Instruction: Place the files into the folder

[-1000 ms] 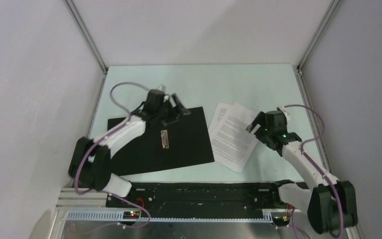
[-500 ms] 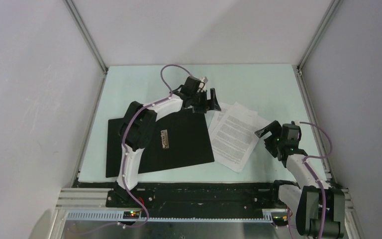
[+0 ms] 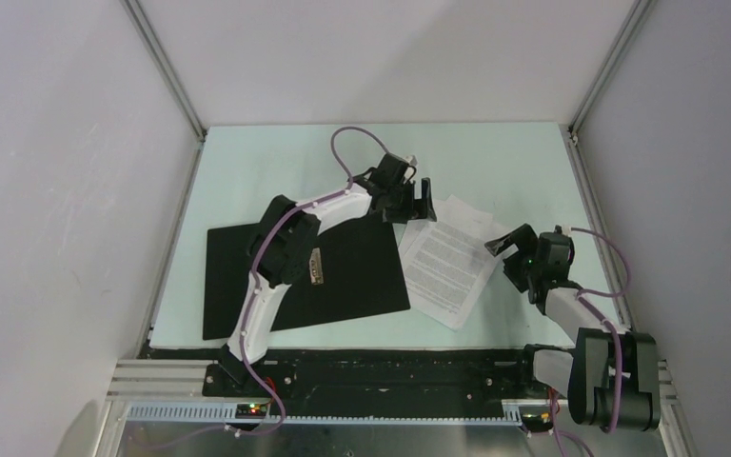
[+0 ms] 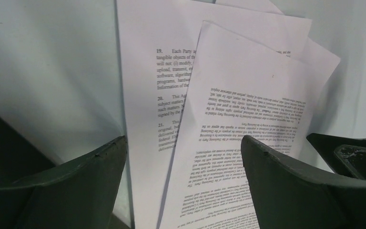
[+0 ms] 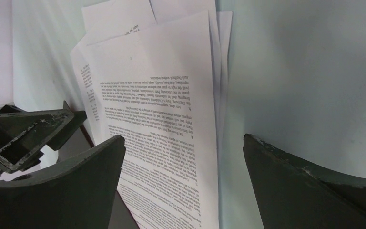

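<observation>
I see the files, a thin stack of white paper sheets densely printed with black text, lying flat on the pale green tabletop between my two sets of jaws. The left jaws sit at the stack's far left corner. The right jaws sit at its right edge and face across it towards the left ones.

The sheets are fanned out of square, with several corners showing past the top page. Their left edge lies just beside the right edge of the folder, a flat rectangular cover lying open with its black inside up. I cannot tell whether paper and folder overlap there. A small metal clip sits near the folder's middle, and the left arm reaches over the folder's far part. No sheet lies on the black surface in the overhead view.

In the left wrist view the left jaws stand wide apart with nothing between them. The fanned pages lie on the tabletop ahead, in the gap. I cannot tell whether the tips touch the paper.

The right arm is bent and reaches from its base to the stack's right edge. Its wrist view shows the right jaws wide apart too and holding nothing, with the stack's right edge running between them.
</observation>
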Controlling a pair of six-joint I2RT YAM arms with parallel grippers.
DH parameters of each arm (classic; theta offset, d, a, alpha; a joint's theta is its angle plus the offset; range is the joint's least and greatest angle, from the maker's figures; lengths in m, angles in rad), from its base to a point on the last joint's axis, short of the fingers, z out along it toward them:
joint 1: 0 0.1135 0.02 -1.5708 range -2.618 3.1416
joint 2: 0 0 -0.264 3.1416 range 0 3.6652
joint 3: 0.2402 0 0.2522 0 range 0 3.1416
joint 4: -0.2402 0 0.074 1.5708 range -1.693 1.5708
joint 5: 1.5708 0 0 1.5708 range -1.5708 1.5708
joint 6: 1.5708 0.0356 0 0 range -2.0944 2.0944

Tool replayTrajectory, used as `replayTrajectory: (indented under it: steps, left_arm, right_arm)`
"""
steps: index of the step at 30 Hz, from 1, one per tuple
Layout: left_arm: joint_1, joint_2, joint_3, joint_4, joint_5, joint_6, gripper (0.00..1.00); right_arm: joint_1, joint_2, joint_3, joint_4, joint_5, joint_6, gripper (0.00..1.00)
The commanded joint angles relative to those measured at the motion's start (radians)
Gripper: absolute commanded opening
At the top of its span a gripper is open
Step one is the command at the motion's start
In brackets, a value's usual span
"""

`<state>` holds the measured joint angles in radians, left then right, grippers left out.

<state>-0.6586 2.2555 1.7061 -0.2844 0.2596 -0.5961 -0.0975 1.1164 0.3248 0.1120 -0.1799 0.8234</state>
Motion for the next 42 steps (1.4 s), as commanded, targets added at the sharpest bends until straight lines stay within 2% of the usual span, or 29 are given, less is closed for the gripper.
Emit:
replayTrajectory:
  steps: [1,14,21,27,30,36,42]
  left_arm:
    - [-0.031,0.043,0.030,-0.077,-0.045,-0.028,0.95]
    - [-0.098,0.083,0.081,-0.083,0.067,-0.128,0.93]
    - [-0.101,0.062,0.097,-0.083,0.047,-0.119,0.93]
    - [-0.047,-0.035,0.014,-0.115,-0.062,-0.026,0.96]
    - [-0.041,-0.059,-0.010,-0.143,-0.063,0.012,0.97]
    - [-0.086,-0.049,-0.040,-0.207,-0.052,0.035,0.97]
    - [-0.156,-0.049,-0.090,-0.212,-0.055,-0.016,0.96]
  right_arm:
    - [0.015,0.064,0.015,0.010,-0.017,0.005,0.99]
    - [-0.009,0.209,0.156,-0.041,-0.047,-0.040,0.99]
    - [-0.021,0.248,0.220,-0.095,-0.033,-0.067,1.00]
    - [-0.046,0.208,0.229,-0.220,0.005,-0.091,0.99]
    - [-0.059,0.168,0.229,-0.291,0.027,-0.100,1.00]
    - [-0.061,0.096,0.229,-0.382,0.037,-0.100,1.00]
    - [-0.029,0.085,0.229,-0.379,0.017,-0.082,1.00]
